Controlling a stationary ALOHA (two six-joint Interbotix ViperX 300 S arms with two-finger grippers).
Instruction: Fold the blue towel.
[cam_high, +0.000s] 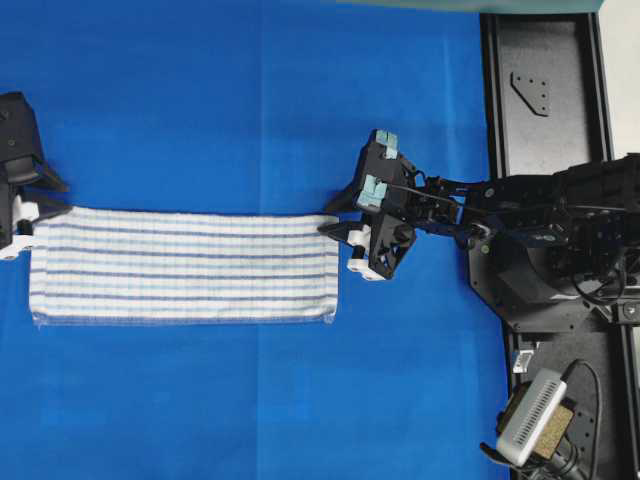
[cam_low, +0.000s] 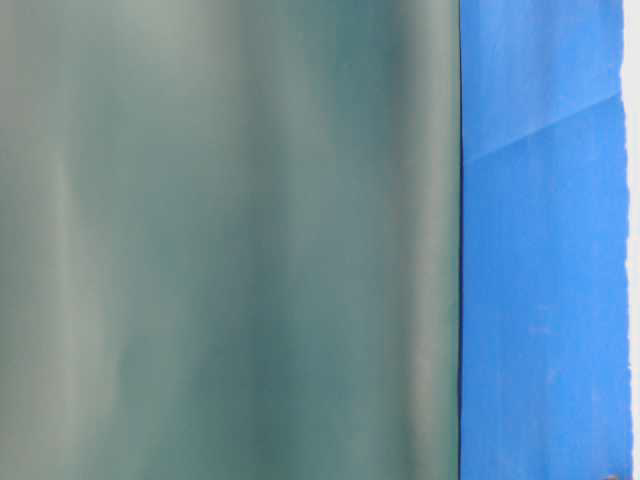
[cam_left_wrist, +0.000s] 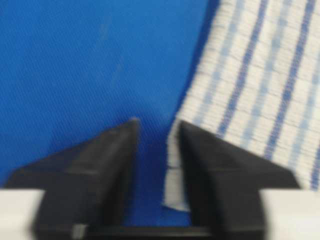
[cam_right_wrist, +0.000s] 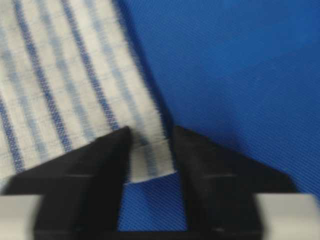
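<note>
Two end effectors, left (cam_left_wrist: 156, 131) and right (cam_right_wrist: 151, 136), are each straddling a far corner of the blue towel (cam_high: 185, 265) (jaws narrowed, not fully clamped).

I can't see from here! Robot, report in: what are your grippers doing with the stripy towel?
Left gripper and right gripper each closing around a far corner. Blue towel flat, one long strip. Nothing in the way.

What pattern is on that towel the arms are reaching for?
The towel is white with thin dark-blue and light-blue stripes, seen best in the wrist views.
</note>
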